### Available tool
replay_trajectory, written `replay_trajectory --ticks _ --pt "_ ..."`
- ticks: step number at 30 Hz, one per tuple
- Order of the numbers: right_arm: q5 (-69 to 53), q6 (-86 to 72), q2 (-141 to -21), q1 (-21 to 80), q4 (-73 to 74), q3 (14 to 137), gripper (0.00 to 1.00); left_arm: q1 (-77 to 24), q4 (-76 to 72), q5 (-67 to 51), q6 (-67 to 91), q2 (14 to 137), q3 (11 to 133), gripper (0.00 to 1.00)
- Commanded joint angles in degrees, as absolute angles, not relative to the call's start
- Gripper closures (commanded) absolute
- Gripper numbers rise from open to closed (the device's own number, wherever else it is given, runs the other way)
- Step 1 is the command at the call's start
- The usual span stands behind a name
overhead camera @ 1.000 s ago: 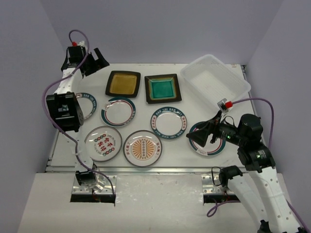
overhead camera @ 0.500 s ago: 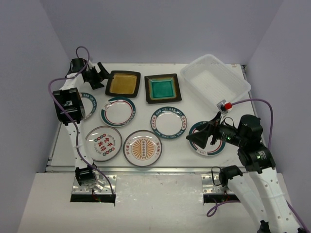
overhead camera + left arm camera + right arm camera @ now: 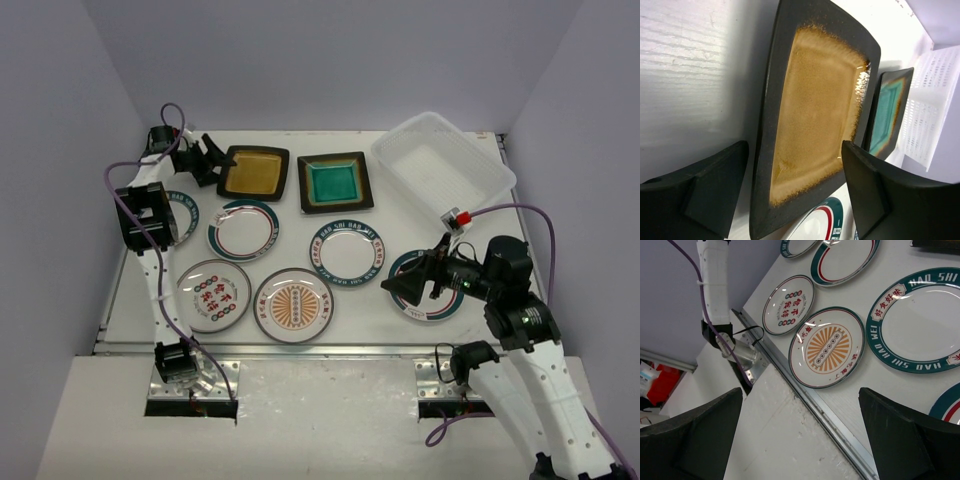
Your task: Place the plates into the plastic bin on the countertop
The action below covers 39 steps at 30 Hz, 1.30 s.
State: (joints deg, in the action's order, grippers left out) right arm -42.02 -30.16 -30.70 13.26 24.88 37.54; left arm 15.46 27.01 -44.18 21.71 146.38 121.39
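Note:
Eight plates lie on the white countertop (image 3: 300,235). The amber square plate (image 3: 254,172) and the teal square plate (image 3: 336,183) are at the back. Round plates lie at the left (image 3: 181,213), centre-left (image 3: 243,229) and centre (image 3: 348,250). In front are the red-character plate (image 3: 212,295) and the sunburst plate (image 3: 294,303). My left gripper (image 3: 208,160) is open, and its jaws straddle the left edge of the amber plate (image 3: 815,110). My right gripper (image 3: 405,283) is open and empty above the right round plate (image 3: 440,300). The translucent plastic bin (image 3: 444,165) stands empty at the back right.
The metal front edge (image 3: 300,347) runs below the front plates and also shows in the right wrist view (image 3: 810,400). Purple-grey walls close in the left, back and right. The left arm's link (image 3: 140,215) covers part of the left round plate.
My left gripper has come down and to the right from a raised spot, to the amber plate's left edge. My right gripper has shifted only slightly.

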Motion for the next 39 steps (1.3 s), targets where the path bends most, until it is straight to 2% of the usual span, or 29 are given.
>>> replay_trajectory --ticks 1,4,8,13,14,15,19,28,32,39 --pt "-43.4 -30.6 -32.3 13.3 21.4 37.2 0.01 15.9 28.6 -43.3 21.4 151.4 122.9 0.31" --pt "-43.1 -31.0 -32.7 13.2 20.2 36.4 0.01 15.8 28.6 -42.5 21.4 152.7 123.4 0.35" --pt "-42.0 -31.2 -33.4 13.3 19.4 36.0 0.01 15.8 28.6 -42.2 21.4 154.1 123.9 0.52" --pt "-41.5 -30.9 -34.0 13.3 19.2 35.7 0.01 15.7 26.5 -41.6 23.7 154.1 122.5 0.61" --pt "-41.1 -30.9 -34.1 13.3 19.1 35.5 0.01 15.7 25.2 -41.7 24.5 154.1 122.2 0.71" --pt "-40.6 -30.8 -34.2 13.3 19.1 35.4 0.01 15.7 24.4 -41.9 25.8 153.9 122.3 0.74" --pt "-40.3 -30.9 -34.1 13.3 19.2 35.3 0.01 15.9 20.6 -40.6 30.7 151.3 120.8 0.99" --pt "-38.1 -30.7 -32.6 13.3 19.8 34.8 0.01 16.2 8.8 -42.1 38.4 143.5 115.3 1.00" --pt "-37.8 -31.6 -33.3 13.3 19.0 34.1 0.01 16.2 1.7 -44.3 42.6 136.7 109.6 1.00" --pt "-39.6 -37.4 -38.5 13.3 16.2 34.8 0.01 16.3 -8.4 -41.3 49.4 123.1 99.2 1.00"
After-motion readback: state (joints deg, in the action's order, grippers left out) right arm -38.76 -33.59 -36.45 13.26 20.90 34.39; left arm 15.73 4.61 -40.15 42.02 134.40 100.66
